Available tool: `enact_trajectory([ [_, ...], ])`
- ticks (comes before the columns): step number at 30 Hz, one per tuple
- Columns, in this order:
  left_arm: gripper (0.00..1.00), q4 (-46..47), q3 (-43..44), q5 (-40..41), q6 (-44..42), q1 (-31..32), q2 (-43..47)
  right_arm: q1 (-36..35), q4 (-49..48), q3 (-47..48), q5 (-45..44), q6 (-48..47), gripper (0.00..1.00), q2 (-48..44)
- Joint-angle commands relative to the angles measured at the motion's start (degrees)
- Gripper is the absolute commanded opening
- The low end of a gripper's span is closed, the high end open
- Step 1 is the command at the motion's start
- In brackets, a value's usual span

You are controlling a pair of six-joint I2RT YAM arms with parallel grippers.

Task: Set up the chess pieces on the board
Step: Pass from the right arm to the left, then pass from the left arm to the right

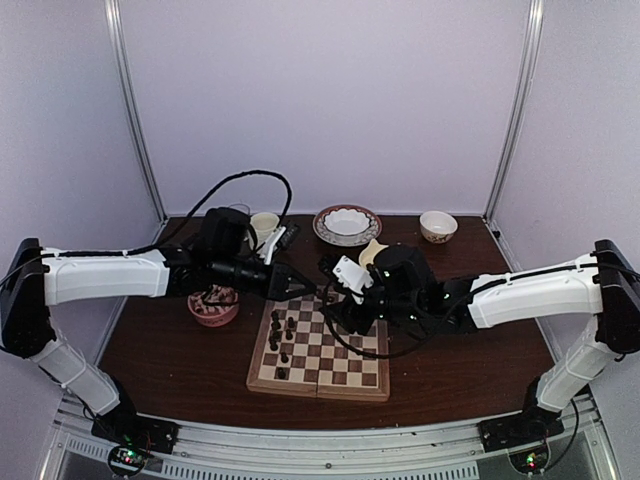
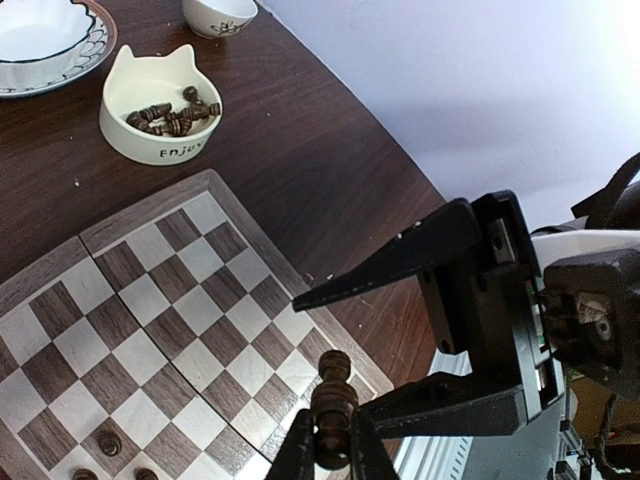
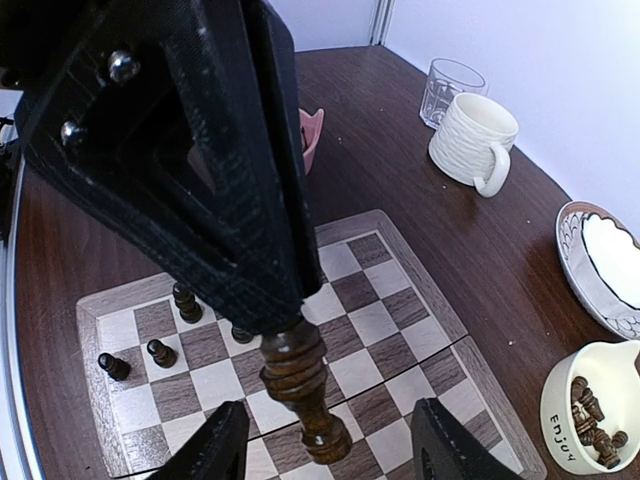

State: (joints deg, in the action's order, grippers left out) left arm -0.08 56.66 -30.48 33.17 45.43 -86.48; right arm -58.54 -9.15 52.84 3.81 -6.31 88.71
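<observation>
Over the board (image 1: 340, 365), 1 folding chequered item on the brown table (image 1: 460, 360): 1 dark held piece (image 2: 333, 395), tilted well over, clenched between the jaws of the left gripper (image 2: 333, 430). Right gripper (image 3: 330, 404): released, its 2 fingers spread to either side of that piece with a gap on each side. Standing pieces (image 3: 185, 300) on the board's left half: 4 counted in the right wrist view, where the left gripper hides part of the board. Beyond the board:
- 1 cat-eared bowl (image 2: 150, 145) holding loose pieces (image 2: 175, 112), too heaped to count
- 1 mug (image 3: 470, 140)
- 1 glass (image 3: 447, 88)
- 1 patterned plate (image 3: 575, 250)
- 1 small bowl (image 1: 438, 226)
- 1 pink bowl (image 1: 213, 308)
</observation>
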Motion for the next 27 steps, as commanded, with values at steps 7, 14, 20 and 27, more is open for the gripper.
enact_trajectory([
  [7, 0.08, 0.4, 2.0, -0.3, -1.4, 0.2, 1.0, -0.4, 1.7, 1.1, 0.1, -0.4, 0.53, -0.2],
  [14, 0.08, 0.4, 2.4, -1.6, -1.0, 0.3, 0.4, -0.4, 1.2, 0.9, -0.4, -0.3, 0.50, -0.5],
  [20, 0.08, -1.2, 3.3, -3.0, -0.9, 0.3, -0.8, -0.4, 1.4, 0.9, 0.1, -0.6, 0.48, -0.7],
  [27, 0.08, -1.5, 3.7, -3.5, -0.8, 0.3, -1.5, -0.5, 1.7, 1.0, 0.8, -0.7, 0.44, -0.8],
])
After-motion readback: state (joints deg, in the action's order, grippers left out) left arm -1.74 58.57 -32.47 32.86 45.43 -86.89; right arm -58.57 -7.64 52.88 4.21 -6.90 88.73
